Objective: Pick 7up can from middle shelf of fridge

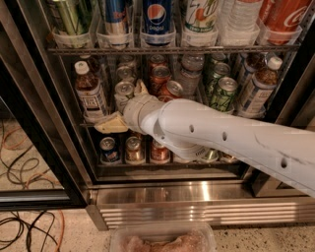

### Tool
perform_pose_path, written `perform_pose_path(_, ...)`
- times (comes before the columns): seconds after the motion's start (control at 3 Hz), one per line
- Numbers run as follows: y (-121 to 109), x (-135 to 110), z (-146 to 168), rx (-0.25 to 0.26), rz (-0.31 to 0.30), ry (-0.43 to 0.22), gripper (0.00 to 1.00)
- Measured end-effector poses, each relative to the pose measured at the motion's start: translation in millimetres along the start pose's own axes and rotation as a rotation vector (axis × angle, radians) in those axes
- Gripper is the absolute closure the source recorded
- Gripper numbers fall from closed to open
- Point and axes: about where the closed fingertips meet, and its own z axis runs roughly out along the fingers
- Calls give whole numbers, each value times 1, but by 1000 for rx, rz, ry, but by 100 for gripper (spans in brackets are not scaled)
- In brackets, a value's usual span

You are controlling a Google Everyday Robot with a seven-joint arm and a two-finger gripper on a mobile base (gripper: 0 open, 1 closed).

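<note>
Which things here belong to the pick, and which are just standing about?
Job: 7up can; middle shelf; fridge; pincer, at that can, left part of the shelf.
Just there: Pepsi can; Coca-Cola can; dark green can; floor cables.

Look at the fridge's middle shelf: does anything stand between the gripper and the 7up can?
Nothing visible does. The gripper is right up against the 7up can, which stands just right of a white-capped bottle.
</note>
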Motion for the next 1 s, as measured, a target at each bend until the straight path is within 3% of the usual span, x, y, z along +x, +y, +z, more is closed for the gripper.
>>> perform_pose_path(1.0, 0, 0, 0, 0, 0, 0, 64)
